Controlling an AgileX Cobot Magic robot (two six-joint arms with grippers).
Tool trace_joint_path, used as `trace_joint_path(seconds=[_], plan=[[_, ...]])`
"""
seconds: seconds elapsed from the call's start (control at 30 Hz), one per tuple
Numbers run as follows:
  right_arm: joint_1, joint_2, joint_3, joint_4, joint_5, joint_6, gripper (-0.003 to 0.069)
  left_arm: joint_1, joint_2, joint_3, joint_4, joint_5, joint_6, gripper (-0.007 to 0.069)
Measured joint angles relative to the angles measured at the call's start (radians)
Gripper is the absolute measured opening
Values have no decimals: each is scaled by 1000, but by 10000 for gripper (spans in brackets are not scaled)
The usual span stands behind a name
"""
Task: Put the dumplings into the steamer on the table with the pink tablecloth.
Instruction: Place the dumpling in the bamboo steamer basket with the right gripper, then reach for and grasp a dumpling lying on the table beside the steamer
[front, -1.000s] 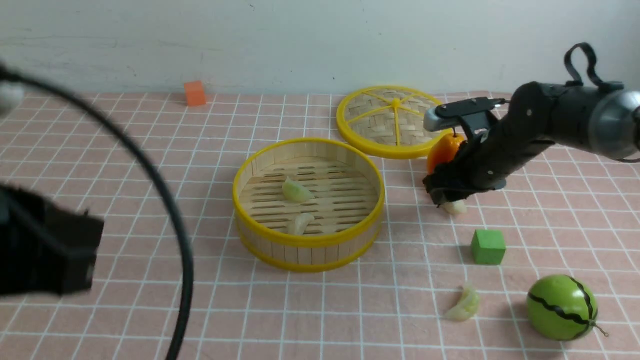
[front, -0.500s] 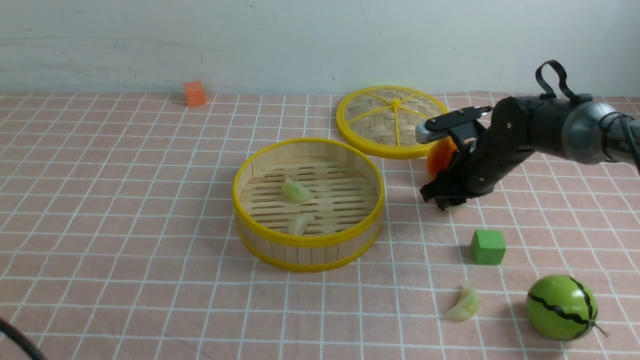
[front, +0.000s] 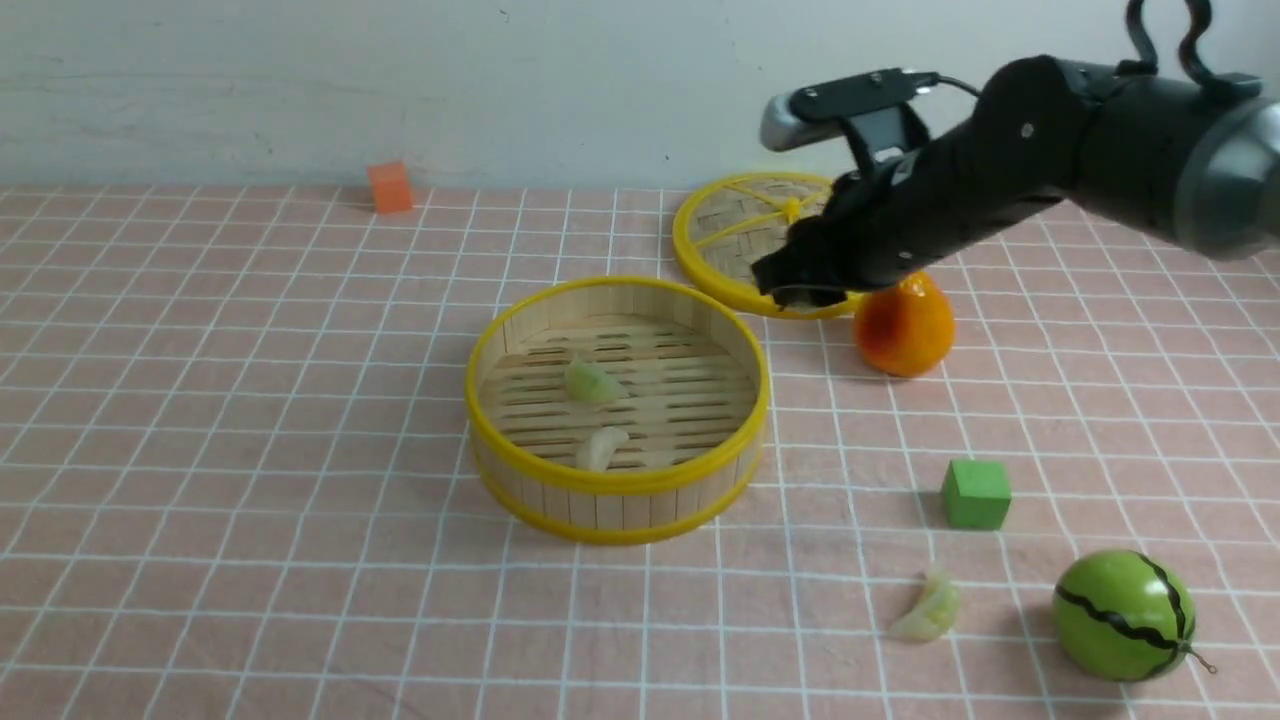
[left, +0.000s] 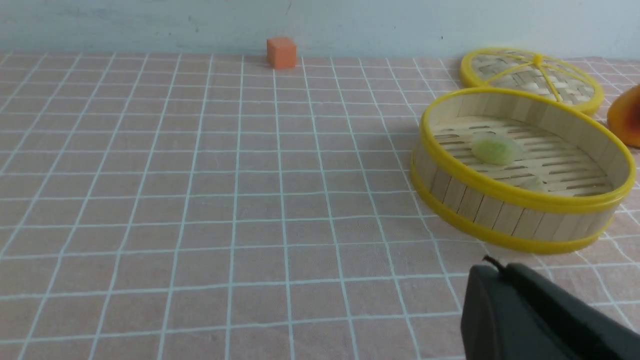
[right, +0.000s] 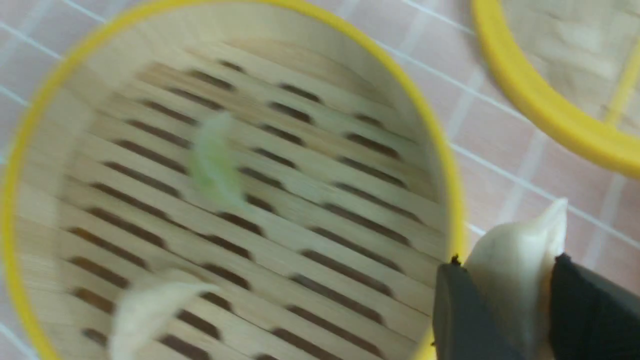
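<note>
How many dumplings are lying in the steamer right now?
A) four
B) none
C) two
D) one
C: only a green dumpling and a pale dumpling lie on the floor of the steamer; the third dumpling is pinched in the right gripper, not inside.

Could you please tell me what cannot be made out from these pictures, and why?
- Front view: the held dumpling is hidden behind the right gripper; only the right wrist view shows it.
- Left wrist view: the left gripper is cut off at the frame's corner; only its closed jaws show.
- Right wrist view: motion blur smears the green dumpling and pale dumpling in the steamer; pleats unreadable.
</note>
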Motion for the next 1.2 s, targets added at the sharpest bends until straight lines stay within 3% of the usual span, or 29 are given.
trace_joint_path(seconds=[0.17, 0.47, 0.67, 0.8, 0.87, 0.97, 1.13, 1.2], plan=[[72, 104, 0, 70, -148, -42, 227, 0, -1, 2, 5, -5, -2, -14], [76, 239, 3, 79, -321, -54, 230, 0, -1, 3, 7, -7, -2, -14], [76, 222, 3, 79, -313, -54, 424, 0, -1, 3, 8, -7, -2, -14], [73, 127, 3, 56, -157, -54, 503, 0, -1, 3, 8, -7, -2, -14], [67, 41, 3, 22, -54, -54, 508, 0, -1, 3, 8, -7, -7, -14], [49, -78, 2, -43, 70, -34, 503, 0, -1, 3, 8, -7, -9, -14], [-27, -239, 49, -154, 452, 194, 444, 0, -1, 3, 9, -20, -9, -14], [-39, -249, 159, -186, 507, 237, 416, 0, -1, 3, 13, -32, -9, -14]])
